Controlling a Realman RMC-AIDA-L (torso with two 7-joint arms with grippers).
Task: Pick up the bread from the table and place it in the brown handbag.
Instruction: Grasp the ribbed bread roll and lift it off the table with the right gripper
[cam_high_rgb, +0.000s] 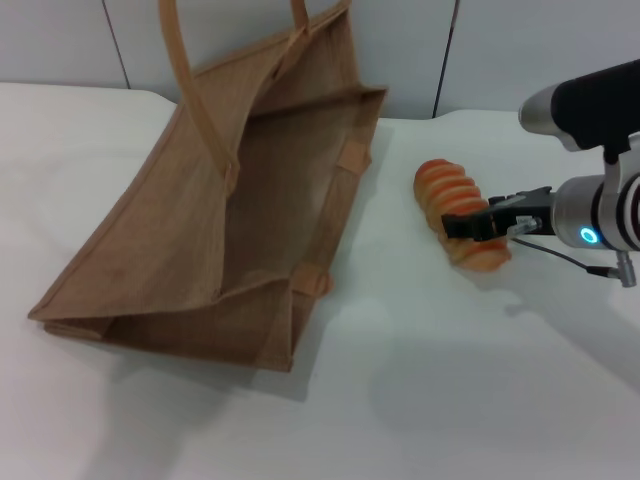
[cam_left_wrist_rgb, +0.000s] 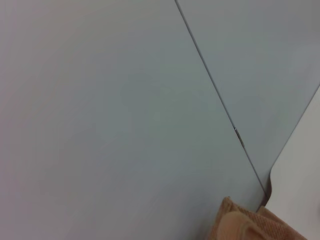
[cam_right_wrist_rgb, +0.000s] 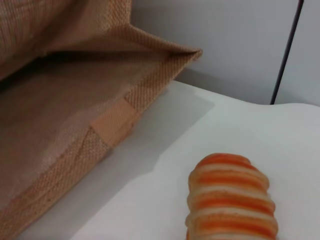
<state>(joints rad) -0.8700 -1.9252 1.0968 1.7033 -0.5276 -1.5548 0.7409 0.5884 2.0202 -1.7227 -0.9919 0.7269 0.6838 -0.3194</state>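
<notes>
We are holding our right gripper (cam_high_rgb: 478, 222) low over the near end of the bread (cam_high_rgb: 458, 212), its black fingers straddling the loaf; whether they are already clenching on it we cannot tell. The bread is lying on the table (cam_high_rgb: 420, 400), just beside the brown handbag (cam_high_rgb: 220, 230), which is standing open-mouthed further left. We are judging that a grip this far toward one end could let the glossy loaf pivot or slip, or catch the bag's rim. The right wrist view is showing the ridges and the bag's far corner closely. Our left gripper is out of sight; its camera is catching only wall, a scrap of bag and some of the table.
</notes>
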